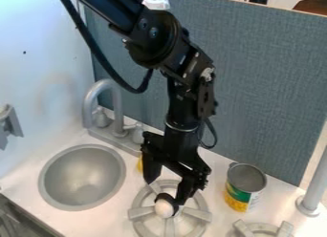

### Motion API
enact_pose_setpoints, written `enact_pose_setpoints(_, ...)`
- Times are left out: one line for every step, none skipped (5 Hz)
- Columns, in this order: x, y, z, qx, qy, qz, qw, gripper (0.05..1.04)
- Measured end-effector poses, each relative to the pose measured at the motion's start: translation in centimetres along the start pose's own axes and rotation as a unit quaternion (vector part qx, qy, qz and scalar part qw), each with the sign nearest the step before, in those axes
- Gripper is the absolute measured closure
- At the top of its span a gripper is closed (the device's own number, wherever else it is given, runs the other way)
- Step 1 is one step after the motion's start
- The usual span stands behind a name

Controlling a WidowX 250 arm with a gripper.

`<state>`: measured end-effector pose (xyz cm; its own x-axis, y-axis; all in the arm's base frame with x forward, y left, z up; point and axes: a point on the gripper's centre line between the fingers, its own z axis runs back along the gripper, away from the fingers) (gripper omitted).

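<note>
Above the burner at bottom centre, the black gripper (165,191) hangs down in the camera view, its two fingers apart and nothing visible between them. Close below its right fingertip lies a small rounded object (164,209), white in front and black at the top; whether they touch I cannot tell. This object rests over the middle of the grey stove burner (142,212). Behind the left finger, part of a yellow thing (140,165) peeks out, mostly hidden.
An open can (246,179) with a green and yellow label stands right of the burner. The round grey sink (83,176) and faucet (119,107) are at left. A second burner (263,228) is at the bottom right, near a grey post (313,188). A blue-grey panel (268,88) rises behind.
</note>
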<state>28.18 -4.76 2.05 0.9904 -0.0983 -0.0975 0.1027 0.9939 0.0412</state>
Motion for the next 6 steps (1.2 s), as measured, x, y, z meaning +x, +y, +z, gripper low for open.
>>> enact_pose_setpoints(-0.4,-0.1,-0.9,0.001,0.017,-0.001,0.9999,0.083)
enact_pose_setpoints(-0.9,-0.8,-0.8,-0.024,0.009,0.0,0.9997,0.083)
enact_pose_setpoints(-1.0,-1.0,1.3,-0.022,-0.021,0.012,0.9995,0.083)
enact_pose_setpoints(-1.4,-2.2,2.6,-0.024,-0.046,-0.009,0.9986,0.083)
enact_pose_setpoints(-1.7,-4.3,3.2,-0.022,-0.052,-0.054,0.997,0.083)
enact_pose_setpoints(-1.9,-6.3,2.5,-0.023,-0.044,-0.084,0.9952,0.083)
